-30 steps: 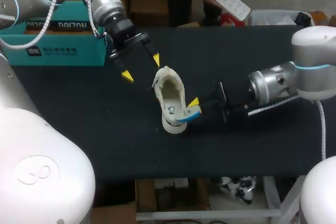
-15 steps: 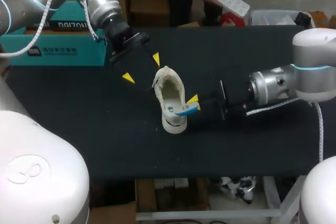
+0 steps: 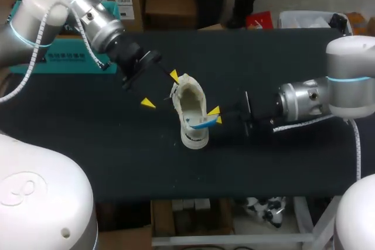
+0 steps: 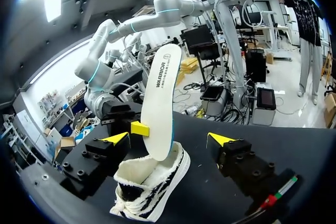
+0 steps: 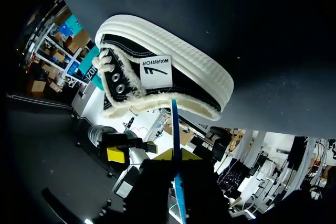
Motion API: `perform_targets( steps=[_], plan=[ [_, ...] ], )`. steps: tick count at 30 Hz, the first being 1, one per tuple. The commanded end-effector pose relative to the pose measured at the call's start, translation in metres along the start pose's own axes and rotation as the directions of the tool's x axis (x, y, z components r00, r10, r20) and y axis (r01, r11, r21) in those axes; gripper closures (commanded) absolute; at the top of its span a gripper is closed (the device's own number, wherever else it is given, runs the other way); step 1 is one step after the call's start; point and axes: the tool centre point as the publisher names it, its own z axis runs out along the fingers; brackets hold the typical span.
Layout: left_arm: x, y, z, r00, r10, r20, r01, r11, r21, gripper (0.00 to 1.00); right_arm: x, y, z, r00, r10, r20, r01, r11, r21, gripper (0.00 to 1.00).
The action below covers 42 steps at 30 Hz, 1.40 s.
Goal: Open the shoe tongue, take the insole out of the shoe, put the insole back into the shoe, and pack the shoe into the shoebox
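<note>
Showing the right pincer (image 3: 215,115) clamped on the insole (image 3: 199,124) – which rises tilted, lower end inside the white shoe (image 3: 188,95) at mid-worktop (image 3: 117,150) – and the left pincer (image 3: 161,90), fingers apart, just beside the shoe, teal shoebox (image 3: 64,58) far left.

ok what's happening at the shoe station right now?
The right claw is shut on the insole, which stands on end with its lower end in the shoe and the rest sticking up out of it. The left claw is open and empty, close by the shoe's laced end. The shoe sits mid-table. The shoebox is at the far left, and the shoe is not packed yet.
</note>
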Motion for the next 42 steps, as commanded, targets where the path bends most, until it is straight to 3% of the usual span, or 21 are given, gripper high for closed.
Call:
perform_targets(
  steps=[1,3,11,16,21,23,25,30,31,39,42],
  plan=[
    [0.003,-0.004,0.002,0.999,0.0,0.051,0.001,1.0,-0.027,0.0,-0.001,0.0,0.0,1.0,0.0,-0.001,0.0,1.0,-0.001,1.0],
    [0.003,-0.004,0.002,0.999,0.0,0.051,0.001,1.0,-0.027,0.0,-0.001,0.0,0.0,1.0,0.0,-0.001,0.0,1.0,-0.001,1.0],
    [0.014,0.004,0.022,0.981,0.052,0.184,-0.047,0.998,-0.034,0.0,-0.004,0.011,0.005,0.995,0.008,-0.101,-0.004,0.999,0.046,1.0],
    [0.011,0.009,0.035,0.953,0.093,0.289,-0.079,0.995,-0.061,0.0,-0.004,0.008,0.011,0.992,0.011,-0.122,-0.006,0.999,0.041,1.0],
    [0.007,0.006,0.05,0.934,0.126,0.335,-0.109,0.992,-0.067,0.0,-0.003,0.005,0.015,0.99,0.01,-0.143,-0.006,0.999,0.032,1.0],
    [0.005,0.005,0.055,0.932,0.132,0.339,-0.117,0.991,-0.066,0.09,-0.003,0.005,0.017,0.989,0.008,-0.145,-0.004,1.0,0.028,1.0],
    [0.003,0.006,0.06,0.928,0.137,0.346,-0.118,0.99,-0.075,0.31,-0.002,0.004,0.018,0.989,0.006,-0.147,-0.002,1.0,0.026,1.0],
    [-0.003,0.007,0.069,0.928,0.138,0.346,-0.12,0.99,-0.073,0.43,-0.002,0.002,0.018,0.989,-0.003,-0.15,0.005,1.0,0.014,1.0],
    [-0.004,0.008,0.071,0.927,0.14,0.347,-0.12,0.99,-0.079,0.5,-0.002,0.001,0.018,0.989,-0.006,-0.15,0.008,1.0,0.013,1.0],
    [-0.01,0.012,0.076,0.93,0.142,0.34,-0.117,0.989,-0.094,0.67,-0.002,0.0,0.017,0.988,-0.026,-0.152,0.027,1.0,0.007,1.0],
    [-0.011,0.013,0.076,0.928,0.145,0.343,-0.117,0.988,-0.103,0.89,-0.002,0.0,0.016,0.988,-0.028,-0.152,0.029,1.0,0.005,1.0]
  ],
)
